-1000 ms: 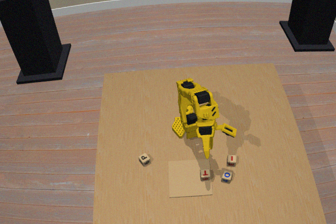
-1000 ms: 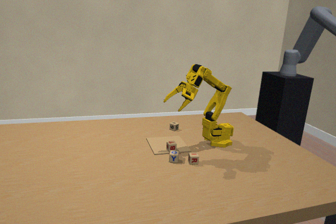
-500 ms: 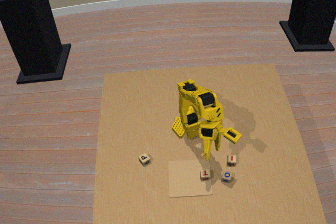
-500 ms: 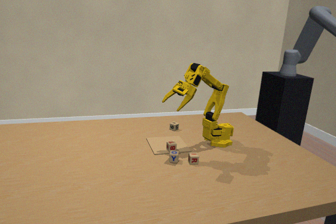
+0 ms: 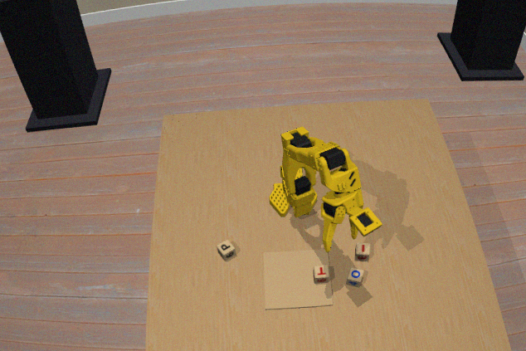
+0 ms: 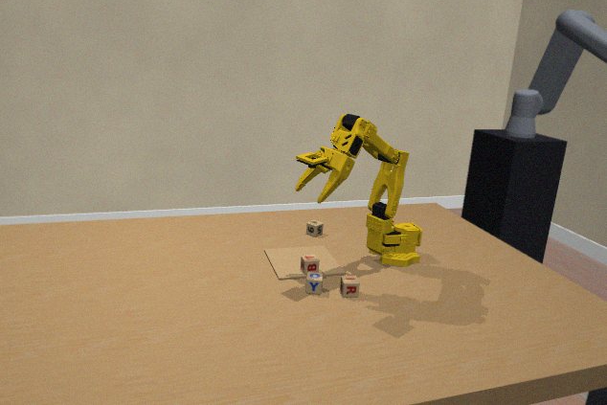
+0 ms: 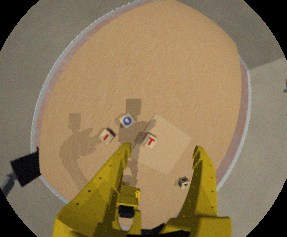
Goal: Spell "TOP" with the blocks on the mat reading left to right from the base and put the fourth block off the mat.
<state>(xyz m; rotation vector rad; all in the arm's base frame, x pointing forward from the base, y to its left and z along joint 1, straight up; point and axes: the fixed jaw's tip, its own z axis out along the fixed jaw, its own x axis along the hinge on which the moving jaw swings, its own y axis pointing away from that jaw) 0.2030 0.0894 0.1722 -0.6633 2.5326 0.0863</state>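
The tan mat (image 5: 297, 279) lies flat on the table in front of the arm's base. The T block (image 5: 321, 273) sits on the mat at its right edge in the top view. The O block (image 5: 355, 276) lies just off the mat beside it. The I block (image 5: 362, 251) lies off the mat, closer to the base. The P block (image 5: 226, 249) lies alone off the mat's other side. My gripper (image 6: 309, 194) hangs high above the table, open and empty. In the wrist view my gripper (image 7: 160, 153) looks down on the T block (image 7: 148, 139), O block (image 7: 126, 119), I block (image 7: 106, 135) and P block (image 7: 183, 183).
The arm's yellow base (image 5: 297, 193) stands mid-table behind the mat. Two black pedestals (image 5: 46, 45) (image 5: 488, 19) stand on the floor beyond the table. The tabletop runs on below the blocks in the top view.
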